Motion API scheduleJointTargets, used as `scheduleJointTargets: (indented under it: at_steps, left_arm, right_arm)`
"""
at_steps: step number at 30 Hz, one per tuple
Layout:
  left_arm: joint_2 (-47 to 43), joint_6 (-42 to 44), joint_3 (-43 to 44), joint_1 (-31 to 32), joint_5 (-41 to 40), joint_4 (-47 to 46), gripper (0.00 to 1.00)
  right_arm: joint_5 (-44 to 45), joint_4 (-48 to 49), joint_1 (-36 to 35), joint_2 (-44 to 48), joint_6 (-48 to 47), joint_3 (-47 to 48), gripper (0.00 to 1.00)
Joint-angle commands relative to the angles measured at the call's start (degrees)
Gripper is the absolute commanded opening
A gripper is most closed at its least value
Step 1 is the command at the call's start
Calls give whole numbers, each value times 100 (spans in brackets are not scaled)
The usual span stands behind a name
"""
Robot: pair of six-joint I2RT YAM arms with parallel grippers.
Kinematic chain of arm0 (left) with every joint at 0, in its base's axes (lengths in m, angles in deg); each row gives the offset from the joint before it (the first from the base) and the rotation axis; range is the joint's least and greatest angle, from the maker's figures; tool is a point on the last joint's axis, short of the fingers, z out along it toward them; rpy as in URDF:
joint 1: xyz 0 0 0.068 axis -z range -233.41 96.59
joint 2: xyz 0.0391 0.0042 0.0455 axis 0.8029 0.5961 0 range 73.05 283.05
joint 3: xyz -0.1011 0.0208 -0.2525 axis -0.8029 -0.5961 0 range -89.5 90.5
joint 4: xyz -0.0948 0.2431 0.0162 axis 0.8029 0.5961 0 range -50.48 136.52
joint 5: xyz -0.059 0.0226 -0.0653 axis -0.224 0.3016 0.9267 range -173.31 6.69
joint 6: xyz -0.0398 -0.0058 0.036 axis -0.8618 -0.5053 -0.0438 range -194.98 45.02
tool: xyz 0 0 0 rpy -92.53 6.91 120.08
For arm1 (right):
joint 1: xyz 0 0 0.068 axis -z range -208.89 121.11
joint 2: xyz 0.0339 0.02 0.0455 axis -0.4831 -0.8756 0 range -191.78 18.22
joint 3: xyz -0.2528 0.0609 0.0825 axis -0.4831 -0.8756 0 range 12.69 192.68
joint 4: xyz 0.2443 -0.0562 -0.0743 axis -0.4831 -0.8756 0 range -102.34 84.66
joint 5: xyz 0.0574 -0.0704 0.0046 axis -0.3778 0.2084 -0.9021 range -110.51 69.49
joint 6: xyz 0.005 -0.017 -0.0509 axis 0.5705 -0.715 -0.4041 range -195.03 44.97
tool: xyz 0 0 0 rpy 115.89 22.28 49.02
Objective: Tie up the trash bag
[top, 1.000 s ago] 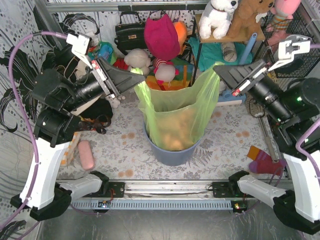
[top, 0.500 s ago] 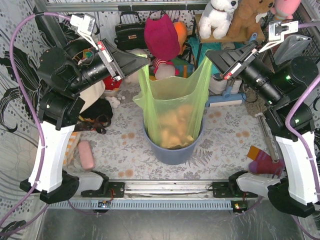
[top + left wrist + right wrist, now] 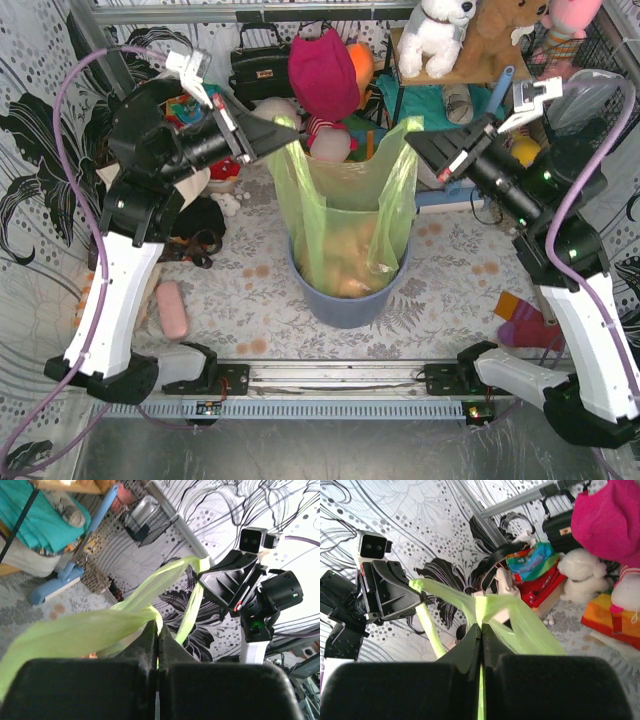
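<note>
pinching the thin translucent light-green plastic trash bag [image 3: 350, 220] by its two top corners, left gripper [image 3: 283, 138] and right gripper [image 3: 413, 143] both clamped tight on the film, high above the blue-grey round plastic bin [image 3: 345, 310] it stands in, probably to draw out two ears for knotting.

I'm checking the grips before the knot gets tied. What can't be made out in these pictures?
- Top view: the lower part of the trash bag is hidden by the wall of the bin; its contents are a blur through the plastic.
- Left wrist view: the black fingers of the left pincer hide how much plastic they pinch.
- Right wrist view: the fingers of the right pincer do likewise, and block the bag's body.
</note>
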Motion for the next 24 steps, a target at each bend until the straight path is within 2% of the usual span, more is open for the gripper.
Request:
scheduleJointTargets:
  at_steps: [1,3,6,9,14,17,21,24]
  left_arm:
    - [461,-247,988,-233,518,-574,0]
    - [690,-401,1375,-283,671,-670,0]
    - [789,-629,1495,-357,843,-968,0]
    - [677,-774,1280,-412,1061,-1208,0]
    - [115,-739,565,-498,1096,-1236,0]
    - [-95,-610,339,-612,1056,-1100,0]
    - [69,-688,626,-879,1202,-1051,0]
    - [279,-1225,874,-986,1493,-1688,0]
  right_arm:
    - [-49,260,-2,-450,-104,1133,0]
    - [3,178,-3,-574,-167,1559,0]
    - [48,249,-3,-464,-136,1608,0]
    - [123,249,1,-159,-71,1158,0]
    - [334,326,-2,413,171,-42,0]
    - [443,417,4,530,239,-407,0]
    - [357,412,-1,199,86,199,0]
    - [207,292,4,-245,-65,1106,0]
